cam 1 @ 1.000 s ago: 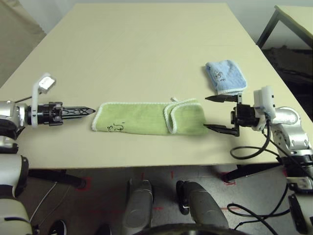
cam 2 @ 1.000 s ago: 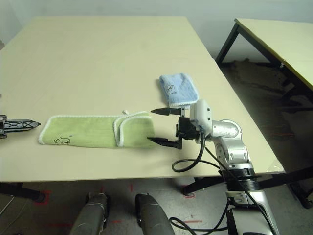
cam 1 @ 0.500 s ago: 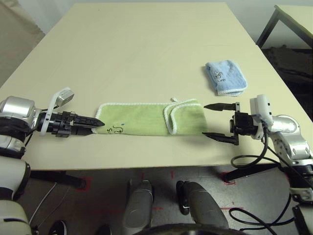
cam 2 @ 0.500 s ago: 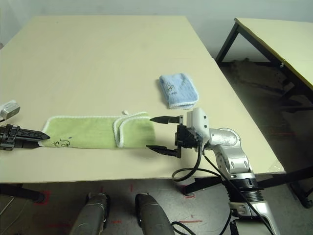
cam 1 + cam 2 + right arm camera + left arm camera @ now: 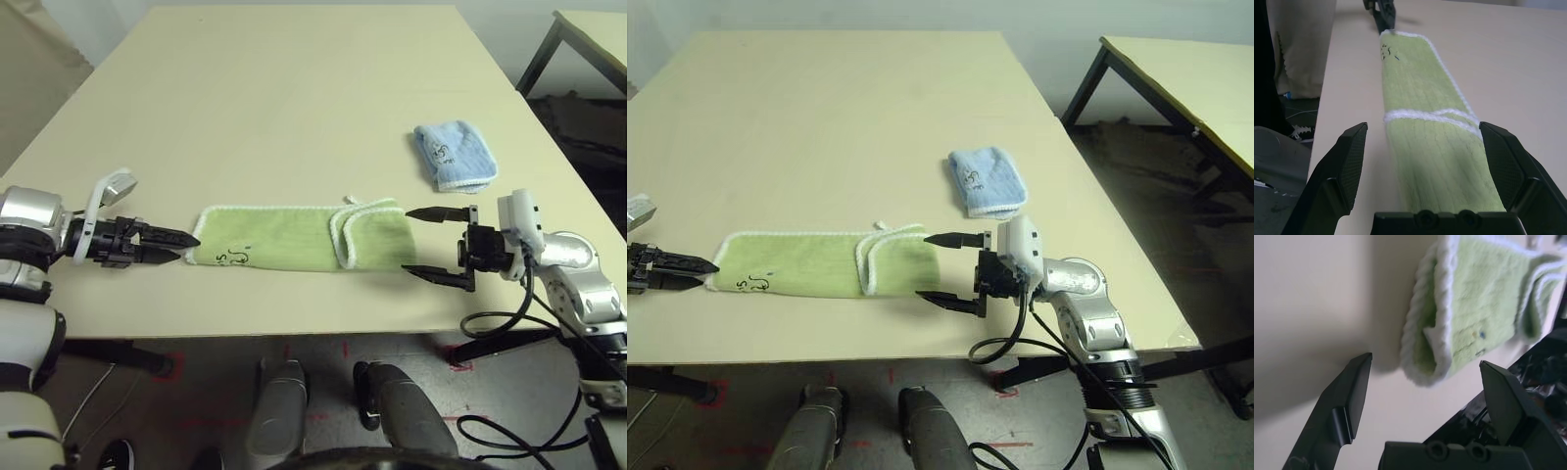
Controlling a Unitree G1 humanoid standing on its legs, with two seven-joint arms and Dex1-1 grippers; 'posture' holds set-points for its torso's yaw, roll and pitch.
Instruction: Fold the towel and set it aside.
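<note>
On table (image 5: 294,108), towel (image 5: 294,238) lying as long strip, right end already lapped over. Am holding left gripper (image 5: 188,247) and right gripper (image 5: 416,240) agape, empty, flanking both ends. Further folding, setting aside remaining.

1. A pale cream bench (image 5: 294,88) runs from the near edge deep into the room
2. To the right stands a second table (image 5: 1185,73) with the same pale top on dark metal legs
3. The grey floor (image 5: 323,367) below bears small red tape marks
4. A light wall (image 5: 1048,24) closes the back
</note>
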